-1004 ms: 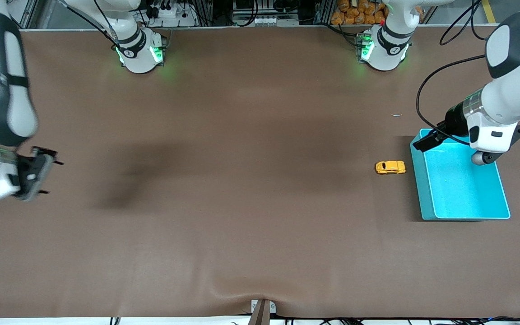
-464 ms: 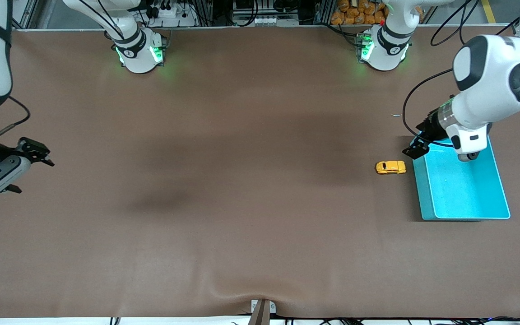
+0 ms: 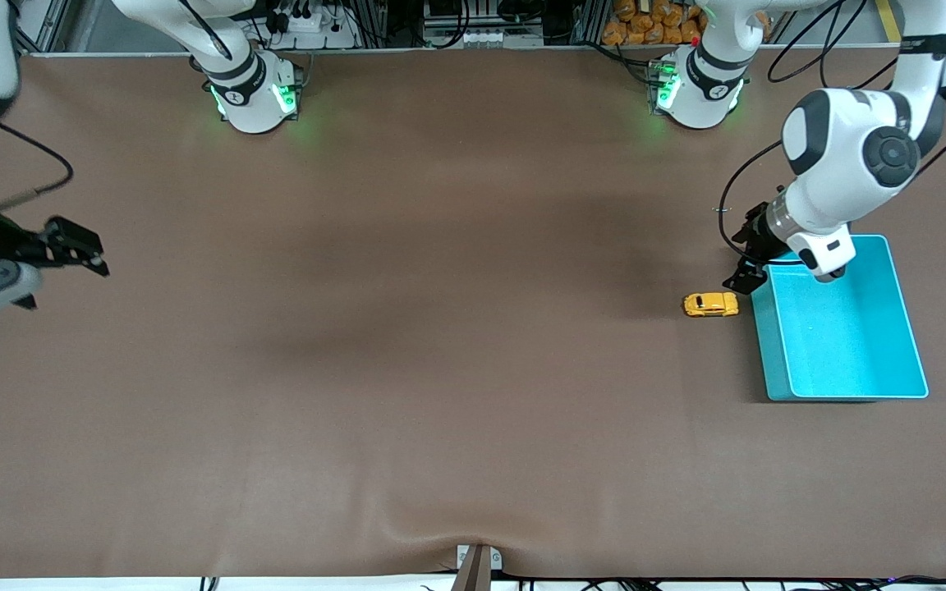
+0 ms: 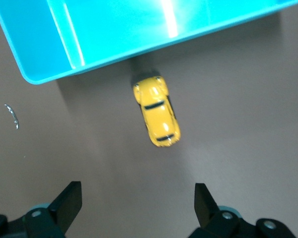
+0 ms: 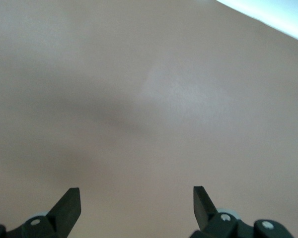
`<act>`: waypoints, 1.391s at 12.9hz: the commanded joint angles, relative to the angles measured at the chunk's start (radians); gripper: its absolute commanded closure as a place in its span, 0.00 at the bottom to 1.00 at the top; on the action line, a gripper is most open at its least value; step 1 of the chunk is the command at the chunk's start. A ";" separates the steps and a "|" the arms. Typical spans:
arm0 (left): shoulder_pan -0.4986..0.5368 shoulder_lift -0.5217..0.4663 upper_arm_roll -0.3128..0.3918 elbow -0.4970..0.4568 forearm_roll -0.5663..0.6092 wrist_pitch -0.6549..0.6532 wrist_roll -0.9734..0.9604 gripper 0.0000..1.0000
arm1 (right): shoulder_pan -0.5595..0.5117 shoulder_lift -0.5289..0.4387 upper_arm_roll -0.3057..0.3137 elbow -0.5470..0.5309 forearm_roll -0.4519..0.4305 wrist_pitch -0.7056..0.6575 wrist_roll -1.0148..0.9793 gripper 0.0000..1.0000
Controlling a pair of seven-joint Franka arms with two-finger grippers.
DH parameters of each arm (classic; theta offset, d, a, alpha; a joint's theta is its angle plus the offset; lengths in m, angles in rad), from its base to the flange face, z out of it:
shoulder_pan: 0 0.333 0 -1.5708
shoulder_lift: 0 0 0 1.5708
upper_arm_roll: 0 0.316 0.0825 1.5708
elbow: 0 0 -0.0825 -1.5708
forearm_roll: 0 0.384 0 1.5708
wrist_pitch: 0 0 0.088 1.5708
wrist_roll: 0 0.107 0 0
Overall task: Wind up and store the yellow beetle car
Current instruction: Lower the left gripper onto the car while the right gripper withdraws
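Note:
The yellow beetle car (image 3: 710,304) sits on the brown table beside the turquoise bin (image 3: 904,328), on the side toward the right arm's end. In the left wrist view the car (image 4: 157,110) lies next to the bin's rim (image 4: 49,74). My left gripper (image 3: 746,264) is open and empty, up over the table at the bin's corner, just above the car; its fingertips (image 4: 69,198) show bare table between them. My right gripper (image 3: 79,245) is open and empty over the table at the right arm's end, with only bare table between its fingertips (image 5: 69,203).
The bin holds nothing that shows. A small pale scrap (image 3: 723,209) lies on the table farther from the front camera than the car; it also shows in the left wrist view (image 4: 11,116). The arm bases (image 3: 255,94) stand along the table's back edge.
My left gripper has swung from over the bin toward the car and come lower. My right gripper has turned and lifted a lot at its end of the table. The car has not moved.

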 commanded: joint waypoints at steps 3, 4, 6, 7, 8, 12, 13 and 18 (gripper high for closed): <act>0.067 0.097 -0.007 -0.063 -0.030 0.221 -0.076 0.00 | -0.002 -0.120 -0.004 -0.008 -0.004 -0.070 0.234 0.00; 0.071 0.135 -0.007 -0.060 -0.030 0.267 -0.083 0.00 | -0.004 -0.141 -0.004 -0.038 -0.004 -0.064 0.234 0.00; 0.066 0.206 -0.007 -0.056 -0.030 0.342 -0.085 0.00 | -0.005 -0.230 -0.006 -0.170 -0.003 0.014 0.243 0.00; 0.064 0.235 -0.007 -0.053 -0.030 0.372 -0.085 0.00 | -0.005 -0.293 -0.006 -0.269 -0.004 0.082 0.247 0.00; 0.061 0.258 -0.007 -0.049 -0.029 0.392 -0.085 0.00 | -0.004 -0.346 -0.006 -0.354 -0.009 0.140 0.247 0.00; 0.026 0.330 -0.005 -0.014 -0.019 0.404 -0.084 0.00 | -0.030 -0.376 -0.006 -0.410 -0.012 0.159 0.247 0.00; 0.009 0.338 -0.005 -0.010 -0.018 0.404 -0.087 0.29 | -0.040 -0.375 -0.006 -0.408 -0.012 0.156 0.247 0.00; 0.009 0.316 -0.005 -0.011 -0.016 0.407 -0.137 1.00 | -0.053 -0.358 -0.004 -0.385 -0.018 0.144 0.244 0.00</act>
